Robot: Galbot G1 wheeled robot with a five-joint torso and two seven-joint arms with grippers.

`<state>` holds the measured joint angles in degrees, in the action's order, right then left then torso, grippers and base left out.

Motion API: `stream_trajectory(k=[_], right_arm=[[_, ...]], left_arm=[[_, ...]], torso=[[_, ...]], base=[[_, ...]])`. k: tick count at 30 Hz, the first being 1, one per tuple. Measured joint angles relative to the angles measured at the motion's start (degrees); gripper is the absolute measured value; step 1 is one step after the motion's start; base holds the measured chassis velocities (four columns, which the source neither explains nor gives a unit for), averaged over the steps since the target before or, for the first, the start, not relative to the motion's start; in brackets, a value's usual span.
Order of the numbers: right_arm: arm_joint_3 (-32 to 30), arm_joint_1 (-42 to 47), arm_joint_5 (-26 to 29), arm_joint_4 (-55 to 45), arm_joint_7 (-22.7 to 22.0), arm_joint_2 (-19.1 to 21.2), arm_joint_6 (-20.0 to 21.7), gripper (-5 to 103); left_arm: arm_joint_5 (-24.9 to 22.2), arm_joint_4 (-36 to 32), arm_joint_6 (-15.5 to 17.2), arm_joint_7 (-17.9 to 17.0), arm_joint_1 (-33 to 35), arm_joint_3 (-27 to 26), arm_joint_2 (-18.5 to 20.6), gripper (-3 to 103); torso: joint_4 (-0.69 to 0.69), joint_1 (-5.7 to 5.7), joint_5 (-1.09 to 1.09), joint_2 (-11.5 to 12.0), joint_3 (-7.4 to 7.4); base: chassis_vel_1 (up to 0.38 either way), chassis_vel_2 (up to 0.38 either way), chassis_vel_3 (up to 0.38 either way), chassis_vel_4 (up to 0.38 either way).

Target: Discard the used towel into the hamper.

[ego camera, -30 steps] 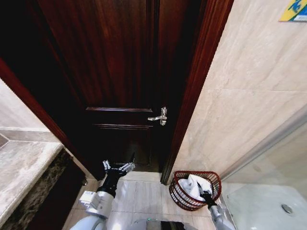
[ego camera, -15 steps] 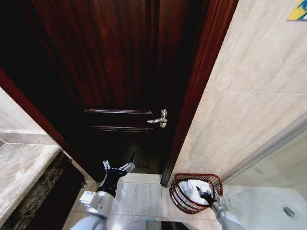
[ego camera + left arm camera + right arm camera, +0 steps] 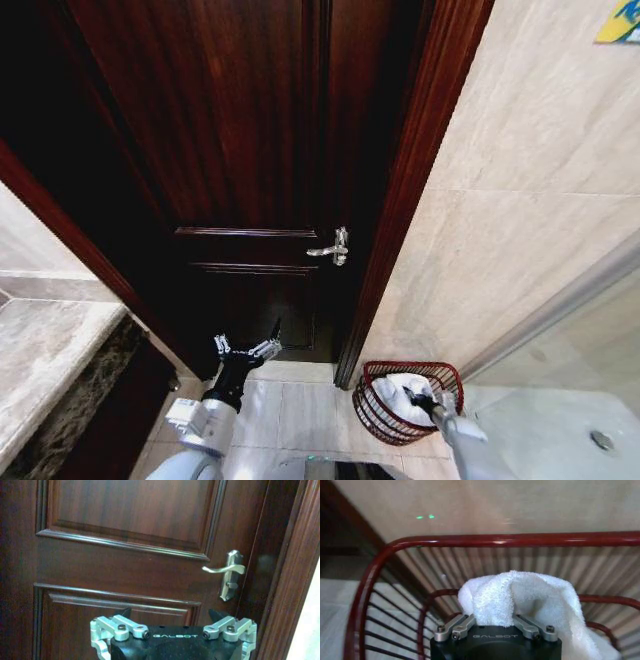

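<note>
White towel [image 3: 400, 393] sits bunched inside the reddish-brown wire hamper [image 3: 375, 415], which stands on the tiled floor [image 3: 295, 410] beside the dark wooden door [image 3: 240, 150]. Right tool [image 3: 428, 403] clamps the towel within the hamper. Left tool [image 3: 247, 349] hangs spread wide, holding nothing, before the door.

head cam looks down from high at door [image 3: 250, 150] & hamper [image 3: 372, 412]. left wrist cam faces door handle [image 3: 227, 572] close, shared w/ head. right wrist cam sits tight over hamper.

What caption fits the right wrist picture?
Right pincer holding the white towel inside the red hamper.
</note>
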<state>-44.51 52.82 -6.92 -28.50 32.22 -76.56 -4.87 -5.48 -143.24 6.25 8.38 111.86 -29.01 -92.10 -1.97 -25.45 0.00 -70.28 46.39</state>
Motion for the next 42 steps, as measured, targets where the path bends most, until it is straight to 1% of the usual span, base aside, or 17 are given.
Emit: stream_trajectory(k=[3, 9, 18, 23, 24, 25, 26, 29, 30, 31, 33, 34, 37, 38, 39, 41, 42], right_arm=[[1.5, -0.8, -0.8, 0.7, -0.6, -1.2, -0.2, 11], [1.1, -4.7, -3.3, 5.5, -2.0, -3.0, -0.8, 11], [-0.6, -7.3, -7.9, 10.2, -4.0, -3.5, -2.0, 11], [-0.9, -6.8, -8.1, 10.0, -5.0, -3.8, -2.1, 11], [-1.0, -6.3, -8.0, 9.5, -5.1, -3.9, -2.1, 9], [-1.1, -5.9, -8.0, 9.0, -5.0, -3.9, -2.4, 14], [-1.1, -5.9, -8.0, 9.0, -5.0, -3.9, -2.4, 14], [-1.9, -4.6, -6.2, 7.4, -4.9, -3.9, -6.4, 30], [-1.9, -4.6, -6.2, 7.4, -4.9, -3.9, -6.4, 30], [-1.9, -3.7, -5.1, 6.0, -4.5, -3.9, -7.3, 30], [-1.9, -1.0, -4.6, 2.5, -2.2, -3.7, -8.5, 41], [-1.9, -1.0, -4.6, 2.5, -2.2, -3.7, -8.5, 41], [-2.1, 3.6, -6.8, -3.5, 1.0, -2.4, -8.4, 57], [-2.1, 3.6, -6.8, -3.5, 1.0, -2.4, -8.4, 57], [-2.2, 5.1, -7.9, -5.8, 1.7, -2.0, -8.3, 63], [-2.3, 7.7, -8.4, -9.9, 2.5, -1.0, -8.0, 73], [-2.3, 9.7, -8.3, -13.1, 2.6, -0.2, -7.9, 73]], left_arm=[[0.0, 0.0, 0.0, 0.0, 0.0, 0.0, 0.0, 100], [0.0, 0.0, 0.0, 0.0, 0.0, 0.0, 0.0, 100], [0.0, 0.0, 0.0, 0.0, 0.0, 0.0, 0.0, 100], [0.0, 0.0, 0.0, 0.0, 0.0, 0.0, 0.0, 100], [0.0, 0.0, 0.0, 0.0, 0.0, 0.0, 0.0, 100], [0.0, 0.0, 0.0, 0.0, 0.0, 0.0, 0.0, 100], [0.0, 0.0, 0.0, 0.0, 0.0, 0.0, 0.0, 100], [0.0, 0.0, 0.0, 0.0, 0.0, 0.0, 0.0, 100], [0.0, 0.0, 0.0, 0.0, 0.0, 0.0, 0.0, 100], [0.0, 0.0, 0.0, 0.0, 0.0, 0.0, 0.0, 100], [0.0, 0.0, 0.0, 0.0, 0.0, 0.0, 0.0, 100], [0.0, 0.0, 0.0, 0.0, 0.0, 0.0, 0.0, 100], [0.0, 0.0, 0.0, 0.0, 0.0, 0.0, 0.0, 100], [0.0, 0.0, 0.0, 0.0, 0.0, 0.0, 0.0, 100], [0.0, 0.0, 0.0, 0.0, 0.0, 0.0, 0.0, 100], [0.0, 0.0, 0.0, 0.0, 0.0, 0.0, 0.0, 100], [0.0, 0.0, 0.0, 0.0, 0.0, 0.0, 0.0, 100]], torso=[[0.01, 0.00, 0.00, 0.0, 0.00], [-0.01, 0.00, 0.00, 0.0, 0.00], [0.00, 0.00, 0.00, 0.0, 0.00], [0.00, 0.00, 0.00, 0.0, -0.01], [0.00, 0.00, 0.02, 0.0, 0.00], [0.00, 0.00, 0.02, 0.0, 0.00], [0.00, 0.00, 0.02, 0.0, 0.00], [0.00, 0.00, 0.01, 0.0, -0.01], [0.00, 0.00, 0.01, 0.0, -0.01], [-0.01, 0.00, 0.01, 0.0, 0.00], [-0.01, 0.00, 0.02, 0.0, -0.01], [-0.01, 0.00, 0.02, 0.0, -0.01], [0.02, 0.00, -0.03, 0.0, -0.01], [0.02, 0.00, -0.03, 0.0, -0.01], [0.01, 0.00, 0.04, 0.0, -0.01], [0.01, 0.00, 0.02, 0.0, -0.01], [0.00, 0.00, 0.00, 0.0, -0.01]], base=[[0.000, 0.000, 0.000, 0.000], [0.000, 0.000, 0.000, 0.000], [0.000, 0.000, 0.000, 0.000], [0.000, 0.000, 0.000, 0.000], [0.000, 0.000, 0.000, 0.000], [0.000, 0.000, 0.000, 0.000], [0.000, 0.000, 0.000, 0.000], [0.000, 0.000, 0.000, 0.000], [0.000, 0.000, 0.000, 0.000], [0.000, 0.000, 0.000, 0.000], [0.000, 0.000, 0.000, 0.000], [0.000, 0.000, 0.000, 0.000], [0.000, 0.000, 0.000, 0.000], [0.000, 0.000, 0.000, 0.000], [0.000, 0.000, 0.000, 0.000], [0.000, 0.000, 0.000, 0.000], [0.000, 0.000, 0.000, 0.000]])
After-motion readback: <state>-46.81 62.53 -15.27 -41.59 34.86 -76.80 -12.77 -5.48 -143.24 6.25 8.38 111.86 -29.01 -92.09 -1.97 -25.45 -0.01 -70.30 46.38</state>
